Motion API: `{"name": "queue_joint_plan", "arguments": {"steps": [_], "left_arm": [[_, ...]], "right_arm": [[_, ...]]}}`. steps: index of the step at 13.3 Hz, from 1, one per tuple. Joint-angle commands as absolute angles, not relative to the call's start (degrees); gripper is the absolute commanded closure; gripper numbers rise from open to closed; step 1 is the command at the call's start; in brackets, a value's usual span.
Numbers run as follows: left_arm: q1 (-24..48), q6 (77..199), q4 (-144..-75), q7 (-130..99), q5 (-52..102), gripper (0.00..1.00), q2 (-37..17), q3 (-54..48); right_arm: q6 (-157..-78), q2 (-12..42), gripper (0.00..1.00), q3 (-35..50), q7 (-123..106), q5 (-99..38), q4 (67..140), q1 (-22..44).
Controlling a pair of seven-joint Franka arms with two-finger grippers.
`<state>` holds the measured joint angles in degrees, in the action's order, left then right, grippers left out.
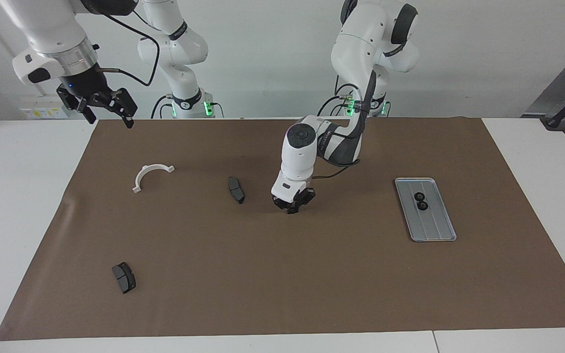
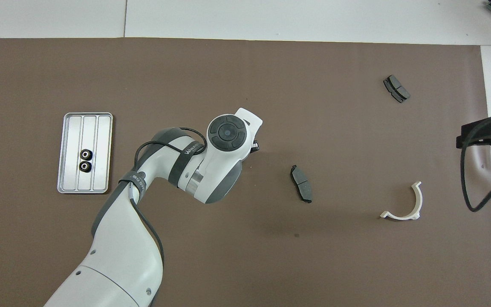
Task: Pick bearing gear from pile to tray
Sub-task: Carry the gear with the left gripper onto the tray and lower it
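- Down at the mat, the left tool (image 1: 293,208) sits low over the brown mat (image 1: 282,274) near the middle of the tabletop (image 1: 17,196), its fingertips drawn together; whether a gear is pinched between them cannot be made out.
- From overhead, the left arm's wrist covers this tool almost wholly; only a small dark bit of it (image 2: 254,147) pokes out beside the white housing.
- Up in the air, the right tool (image 1: 111,109) hangs over the mat's edge at the right arm's end, fingers spread wide and holding nothing. In the overhead view it is cut off by the picture's border, showing only as a dark shape (image 2: 488,134) with a looping cable.
- The tray (image 1: 434,230) lies toward the left arm's end of the mat, well apart from the left tool.
- Two small black gears (image 1: 420,201) lie in the tray, touching or nearly touching, in the middle groove as seen from above (image 2: 85,160).
- One dark grey pad (image 1: 236,189) rests just beside the left tool, toward the right arm's end.
- A second grey pad (image 1: 124,278) lies farther from the robots, toward the right arm's end.
- The white half-ring bracket (image 1: 151,175) lies nearer to the robots than that second pad.
- No loose gear shows on the mat; any under the left tool would be hidden.
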<state>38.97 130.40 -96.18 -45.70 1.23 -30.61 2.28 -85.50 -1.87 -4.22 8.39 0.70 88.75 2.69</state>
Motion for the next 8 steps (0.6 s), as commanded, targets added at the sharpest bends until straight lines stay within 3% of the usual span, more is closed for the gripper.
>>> {"name": "queue_joint_plan", "arguments": {"steps": [1,3,8], "left_arm": [[35.5,127.1,-94.1,-43.9,-0.8,1.0,-30.4,2.2],[32.6,122.9,-91.4,-39.7,-0.8,1.0,-30.2,2.2],[22.8,118.7,-92.1,-23.1,-0.4,1.0,-27.9,2.2]], "right_arm": [[-85.4,-3.4,0.0,-4.0,6.5,-0.8,90.4,1.9],[-85.4,-3.4,0.0,-4.0,6.5,-0.8,90.4,1.9],[-85.4,-3.4,0.0,-4.0,6.5,-0.8,90.4,1.9]]}}
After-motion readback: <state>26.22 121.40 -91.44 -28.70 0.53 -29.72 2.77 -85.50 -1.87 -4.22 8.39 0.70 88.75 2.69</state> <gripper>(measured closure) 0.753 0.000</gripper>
